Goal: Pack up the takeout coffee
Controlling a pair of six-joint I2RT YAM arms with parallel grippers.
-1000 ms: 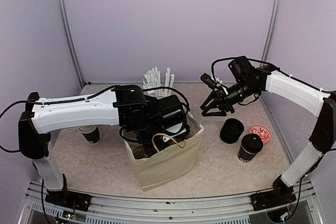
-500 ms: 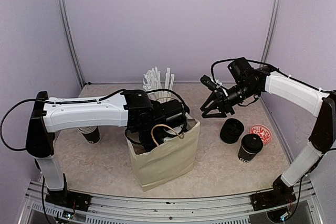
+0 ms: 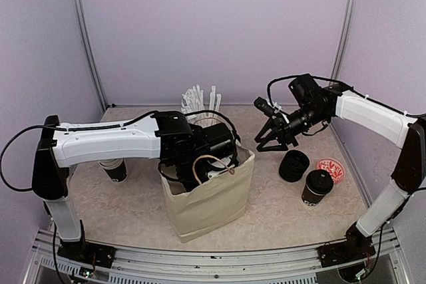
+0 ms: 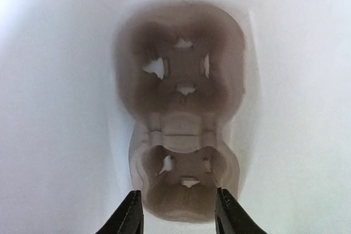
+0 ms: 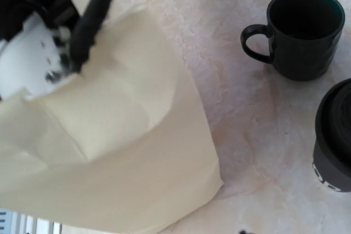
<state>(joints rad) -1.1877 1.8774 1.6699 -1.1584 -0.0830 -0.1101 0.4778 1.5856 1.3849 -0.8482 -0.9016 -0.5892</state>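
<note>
while the left end effector (image 4: 178,215) and right end effector (image 3: 269,143) gape empty, the takeout cup (image 3: 317,187) stands upright, lid up.

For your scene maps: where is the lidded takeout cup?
Top view, right side: the lidded takeout cup stands beside the dark mug and a red patterned disc.

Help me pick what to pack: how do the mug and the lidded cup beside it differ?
The mug has a handle; the takeout cup shows none. The mug is open-topped; the takeout cup wears a lid. The takeout cup has white lettering; the mug is plain. Both are dark and upright.
</note>
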